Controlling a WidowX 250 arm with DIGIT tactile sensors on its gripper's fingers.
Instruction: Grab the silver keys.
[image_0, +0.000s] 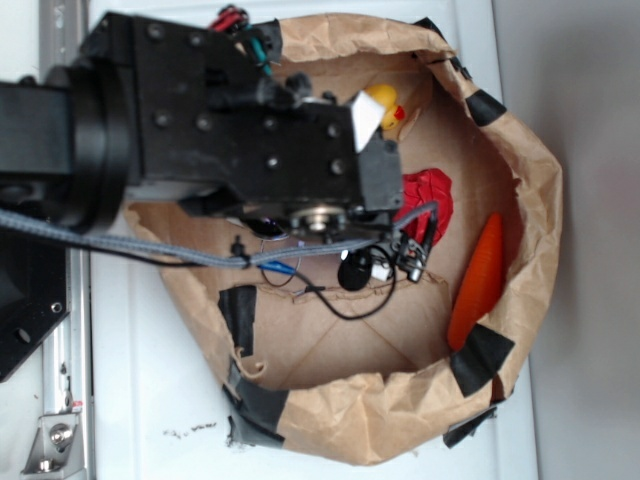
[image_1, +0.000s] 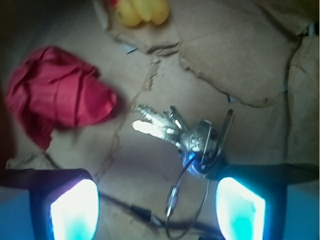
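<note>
hovering our gripper (image_1: 157, 205) wide open over the silver keys (image_1: 182, 132) — they lie nearer one finger than the other — we keep clear of the red cloth (image_1: 57, 100) beside them.

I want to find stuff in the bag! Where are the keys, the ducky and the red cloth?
silver keys (image_1: 165, 127): wrist view, on the fanned blades.
rubber duck (image_1: 142, 11): wrist view, on its yellow body.
red cloth (image_1: 57, 97): wrist view, on its crumpled middle.

Silver keys (image_1: 165, 127): shiny metal on thin wire ring. Red cloth (image_1: 55, 97): matt, crumpled. Paper bag (image_0: 520, 215): brown, rough, creased, patched with black tape (image_0: 480, 360). Duck (image_1: 140, 11): smooth yellow plastic. Carrot (image_0: 478, 280): smooth orange.
</note>
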